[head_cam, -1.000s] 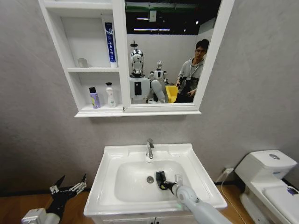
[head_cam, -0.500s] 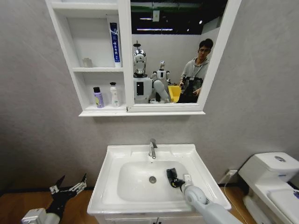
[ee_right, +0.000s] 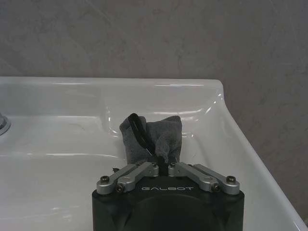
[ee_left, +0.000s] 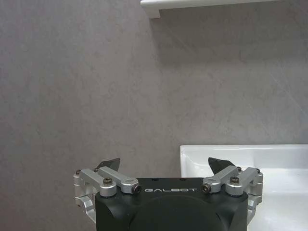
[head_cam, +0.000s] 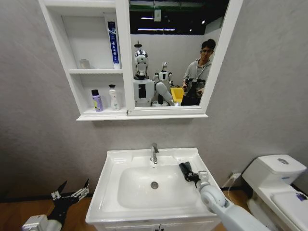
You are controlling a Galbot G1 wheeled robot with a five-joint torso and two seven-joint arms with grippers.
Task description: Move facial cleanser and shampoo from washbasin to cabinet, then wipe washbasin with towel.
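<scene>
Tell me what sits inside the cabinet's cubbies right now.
In the cabinet, the bottom cubby holds a purple bottle and a white bottle. The middle one holds a small cup and an upright blue-white tube. The top cubby is cropped, so its contents are unseen.

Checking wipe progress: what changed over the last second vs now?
The right gripper, shut on the towel, swept it from beside the drain in the bowl toward the washbasin's right rear rim. The head camera also shifted slightly. Unchanged: the left gripper hangs open, low beside the washbasin's left side; both bottles stand on the cabinet's lowest shelf.
</scene>
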